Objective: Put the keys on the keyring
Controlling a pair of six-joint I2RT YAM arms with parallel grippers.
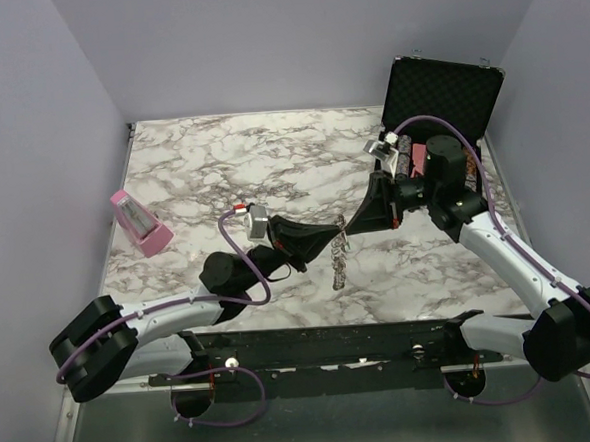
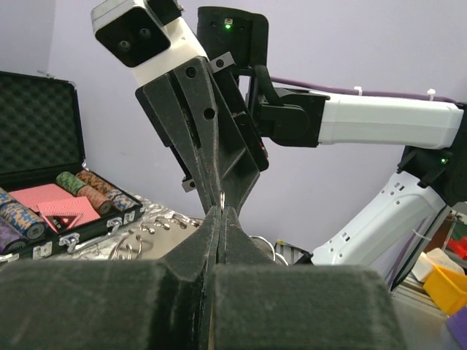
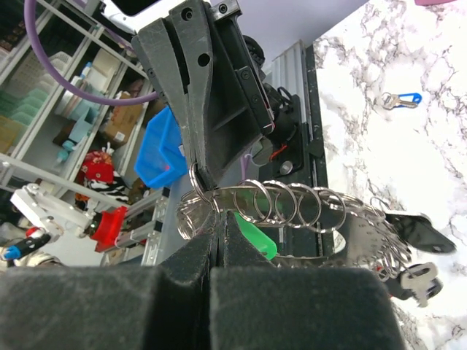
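Both arms meet over the middle of the surface (image 1: 222,175), and the keyring (image 3: 292,208) hangs in the air between them. The left end effector (image 1: 323,241) has its fingers pressed together on one spot of the ring. The right end effector (image 1: 358,224) is clamped on it right beside that spot, tip against tip. A string of small loops trails off the ring and dangles toward the near side. A green-headed key (image 3: 257,239) appears to hang from it already. A blue-headed key (image 3: 401,100) lies loose on the surface, well apart from the ring.

I'd judge they are steadying or prying the ring between keys, with the job part done. Next, one arm has to let go and fetch the blue-headed key, while the other keeps the ring firm and its gap reachable. The open case (image 1: 438,97) at the far right plays no part.
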